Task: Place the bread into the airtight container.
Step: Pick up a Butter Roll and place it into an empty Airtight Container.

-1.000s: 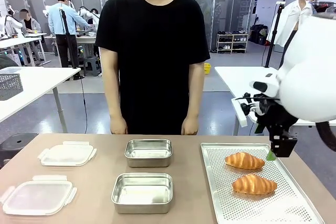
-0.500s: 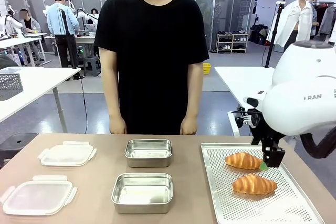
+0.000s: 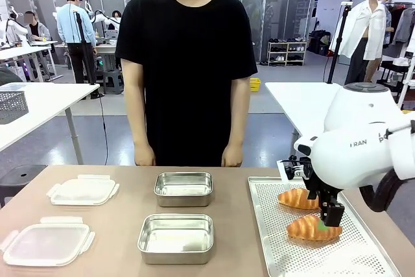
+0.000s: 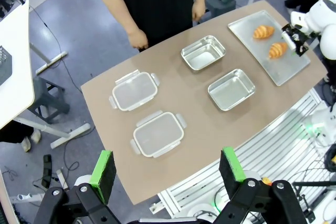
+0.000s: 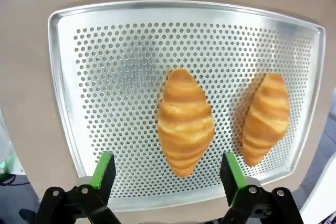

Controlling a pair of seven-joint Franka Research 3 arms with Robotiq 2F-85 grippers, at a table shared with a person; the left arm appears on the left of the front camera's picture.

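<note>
Two croissants lie on a perforated metal tray [image 3: 363, 251]: the near bread [image 3: 308, 228] and the far bread [image 3: 295, 199]. My right gripper [image 3: 327, 218] hangs open just above the near one. In the right wrist view that croissant [image 5: 185, 121] lies ahead between the green pads [image 5: 103, 170], untouched, with the other croissant [image 5: 266, 118] beside it. Two open steel containers [image 3: 183, 188] [image 3: 176, 238] stand mid-table. My left gripper [image 4: 167, 170] is open, high above the table, holding nothing.
Two clear plastic lids [image 3: 83, 191] [image 3: 45, 241] lie at the table's left. A person in a black shirt stands at the far edge, hands [image 3: 146, 156] down at the sides. Bare tabletop [image 3: 233, 238] separates the containers from the tray.
My right gripper has come down and leftward from over the tray's right side to just above the near croissant, staying open. Nothing else has moved.
</note>
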